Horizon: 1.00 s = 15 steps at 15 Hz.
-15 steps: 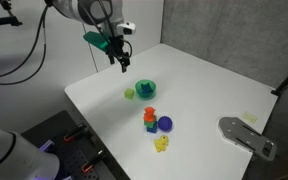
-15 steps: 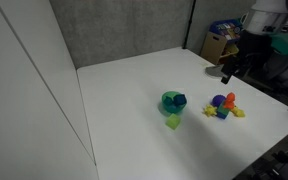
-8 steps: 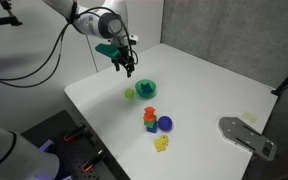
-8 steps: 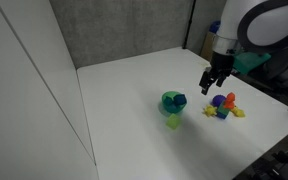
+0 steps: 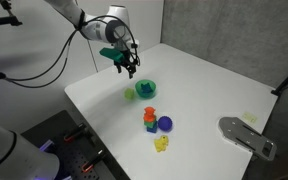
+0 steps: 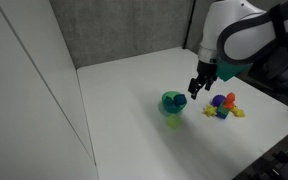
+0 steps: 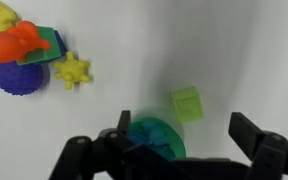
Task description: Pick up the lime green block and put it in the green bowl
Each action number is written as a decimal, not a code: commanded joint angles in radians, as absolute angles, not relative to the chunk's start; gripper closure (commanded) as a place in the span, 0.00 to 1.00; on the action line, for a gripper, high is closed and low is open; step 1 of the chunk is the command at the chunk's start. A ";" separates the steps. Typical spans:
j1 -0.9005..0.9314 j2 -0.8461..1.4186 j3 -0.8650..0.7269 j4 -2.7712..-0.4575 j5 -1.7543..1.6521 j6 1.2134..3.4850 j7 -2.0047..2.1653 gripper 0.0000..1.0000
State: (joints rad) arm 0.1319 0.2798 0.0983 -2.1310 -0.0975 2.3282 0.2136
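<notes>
The lime green block (image 5: 129, 95) lies on the white table just beside the green bowl (image 5: 146, 89); both show in both exterior views, block (image 6: 173, 122) and bowl (image 6: 173, 102). In the wrist view the block (image 7: 186, 104) sits between the spread fingers, and the bowl (image 7: 154, 139), with a blue piece in it, is by one finger. My gripper (image 5: 130, 70) hangs open and empty above the bowl and block, and shows in the other exterior view (image 6: 197, 90) and the wrist view (image 7: 184, 135).
A cluster of toys (image 5: 156, 121) lies nearer the table's middle: an orange and green piece, a purple spiky ball (image 7: 22, 76) and a yellow star (image 7: 71, 70). A grey metal plate (image 5: 248, 136) is at the table's edge.
My gripper has moved across the table towards the bowl and block and come lower, staying open. The objects have not moved.
</notes>
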 commanded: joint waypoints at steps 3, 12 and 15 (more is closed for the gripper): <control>0.141 0.280 0.088 -2.127 -0.093 2.325 0.210 0.00; 0.137 0.425 0.084 -2.105 -0.088 2.433 0.171 0.00; 0.136 0.483 0.086 -2.100 -0.076 2.512 0.163 0.00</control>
